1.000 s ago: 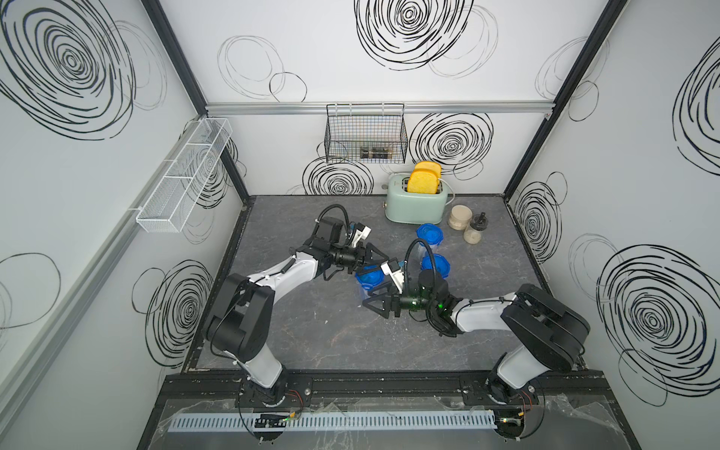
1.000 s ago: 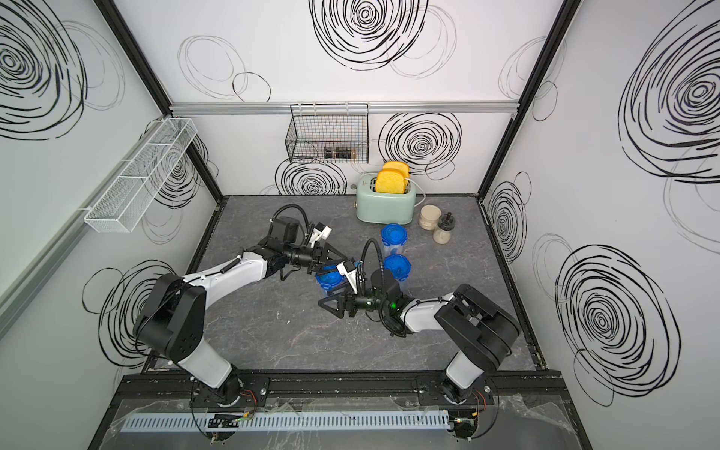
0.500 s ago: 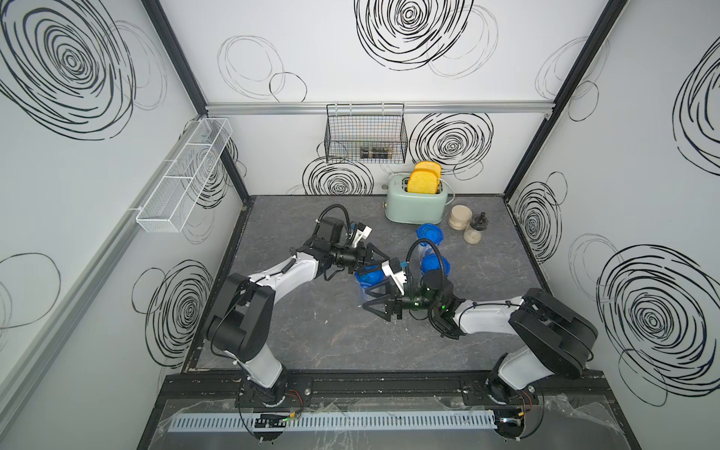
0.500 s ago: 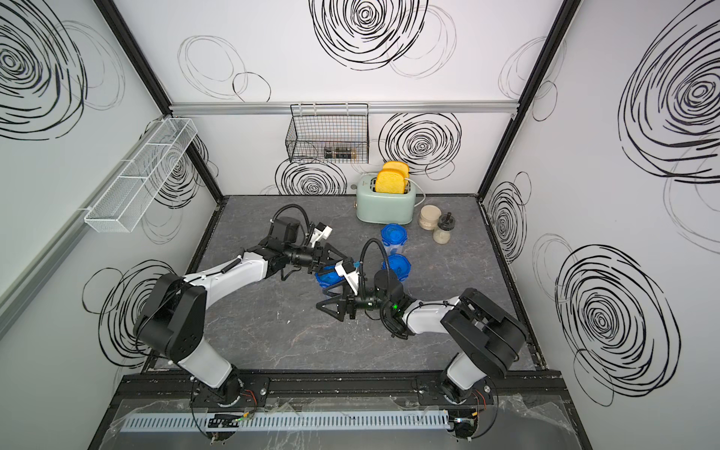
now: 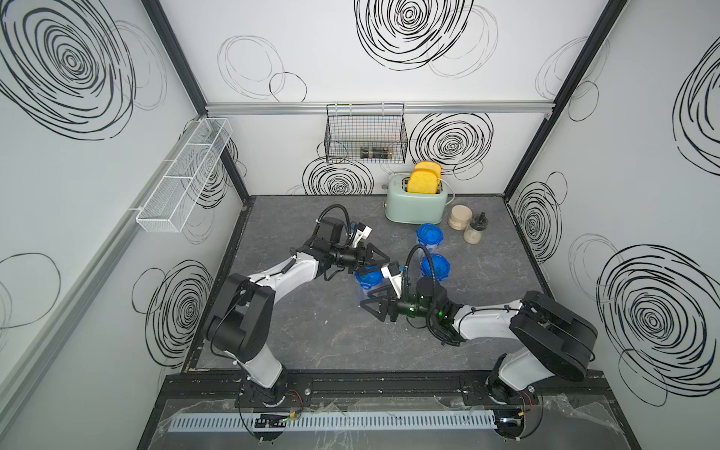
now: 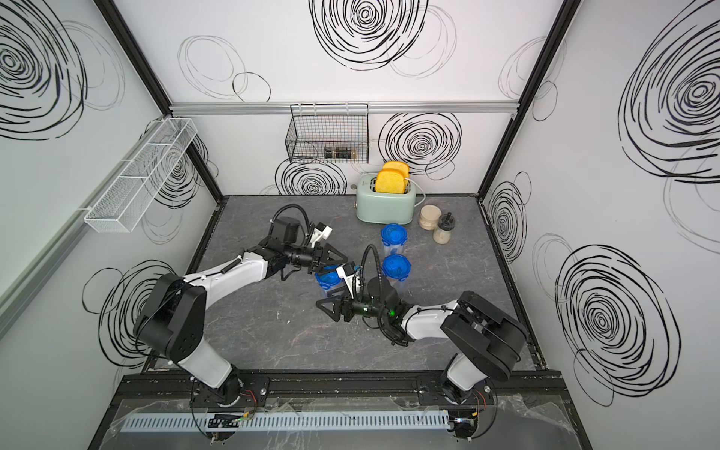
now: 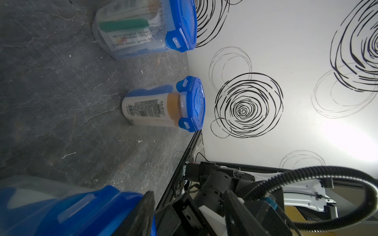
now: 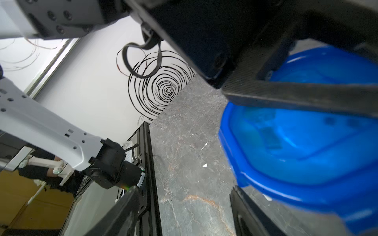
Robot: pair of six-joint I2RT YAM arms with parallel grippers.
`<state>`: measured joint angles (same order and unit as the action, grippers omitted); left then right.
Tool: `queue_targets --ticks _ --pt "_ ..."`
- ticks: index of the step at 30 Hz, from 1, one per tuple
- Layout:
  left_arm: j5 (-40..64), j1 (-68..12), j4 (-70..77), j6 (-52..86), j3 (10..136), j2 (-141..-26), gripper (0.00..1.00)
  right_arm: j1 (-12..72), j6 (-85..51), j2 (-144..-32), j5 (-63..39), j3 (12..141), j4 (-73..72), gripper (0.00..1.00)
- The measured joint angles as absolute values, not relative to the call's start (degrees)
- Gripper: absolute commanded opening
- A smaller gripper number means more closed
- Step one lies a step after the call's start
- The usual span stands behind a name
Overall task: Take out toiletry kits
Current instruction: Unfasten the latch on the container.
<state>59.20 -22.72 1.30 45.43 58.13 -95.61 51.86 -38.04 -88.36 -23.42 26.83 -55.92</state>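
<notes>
The toiletry kits sit inside three clear containers with blue lids. The left wrist view shows a cream bottle with a tan cap in one container and a tube with a green-handled piece in another. My left gripper is open above the nearest container, with one finger lying across its lid and nothing between the jaws. My right gripper is open low beside that container's front, with only tabletop between its fingers.
Two more blue-lidded containers stand behind my right wrist. A mint toaster with yellow toast and two small jars are at the back. A wire basket hangs on the back wall.
My right gripper has slid a little to the left beside the nearest container, and its jaws have narrowed somewhat. The left arm has stayed put.
</notes>
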Motion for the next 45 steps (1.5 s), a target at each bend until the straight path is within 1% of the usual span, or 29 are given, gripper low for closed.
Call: queue_targets --ticks 7,18,27,34,40,45 --pt "58.96 -22.72 1.87 45.5 57.76 -95.46 0.59 52.47 -41.19 -88.62 -18.22 26.83 -57.49 0.71" --pt "58.72 -22.87 2.39 45.69 57.58 -95.44 0.59 52.88 -40.62 -90.85 -18.13 26.83 -61.19 0.71" --pt "58.65 -22.9 2.7 45.91 57.47 -95.42 0.59 51.9 -37.47 -93.03 -22.5 26.72 -64.93 0.71" --pt "58.63 -23.09 2.87 46.11 57.39 -95.42 0.59 50.89 -36.69 -95.57 -28.21 26.72 -69.47 0.71" --pt "58.5 -23.24 2.85 46.3 57.39 -95.42 0.59 51.24 -36.03 -95.57 -33.58 26.94 -75.35 0.72" --pt "58.46 -23.27 2.76 46.26 57.39 -95.37 0.59 51.24 -34.0 -93.97 -34.85 27.05 -73.82 0.74"
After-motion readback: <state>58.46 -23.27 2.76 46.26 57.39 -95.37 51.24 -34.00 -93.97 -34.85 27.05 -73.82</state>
